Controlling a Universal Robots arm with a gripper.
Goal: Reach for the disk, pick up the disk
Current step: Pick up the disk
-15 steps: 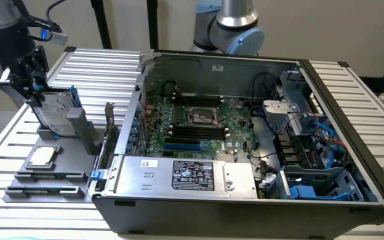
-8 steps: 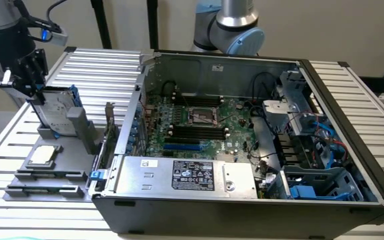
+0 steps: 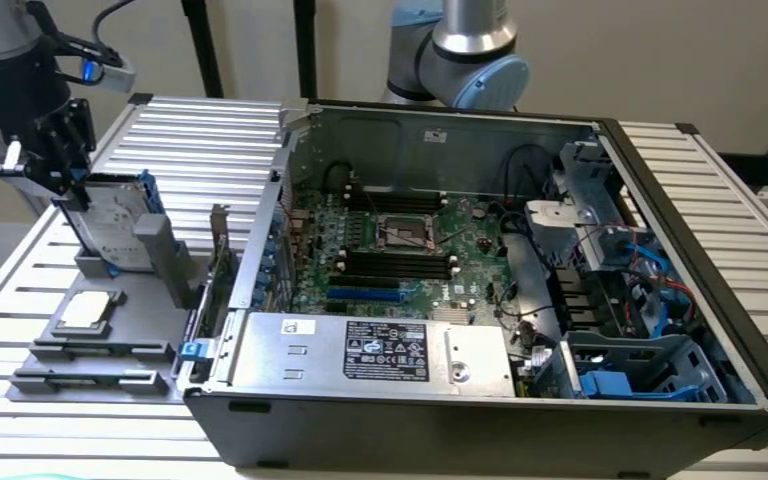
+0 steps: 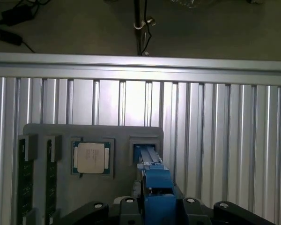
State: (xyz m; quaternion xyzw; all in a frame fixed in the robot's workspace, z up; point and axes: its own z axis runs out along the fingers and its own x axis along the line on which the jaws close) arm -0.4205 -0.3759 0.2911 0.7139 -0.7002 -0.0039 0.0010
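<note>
The jaws are closed on the top edge of the disk [image 3: 107,225], which stands on edge in a slot of the grey fixture [image 3: 117,335] on the bench [image 3: 211,130], near the processor chip [image 3: 87,310], to the exterior view's left of the open computer case [image 3: 491,425].

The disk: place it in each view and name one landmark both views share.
Exterior view: the disk stands upright in the grey holder at the exterior view's left, outside the computer case.
Wrist view: the disk shows edge-on, blue, beside the processor chip.
Shared landmark: the processor chip.
</note>
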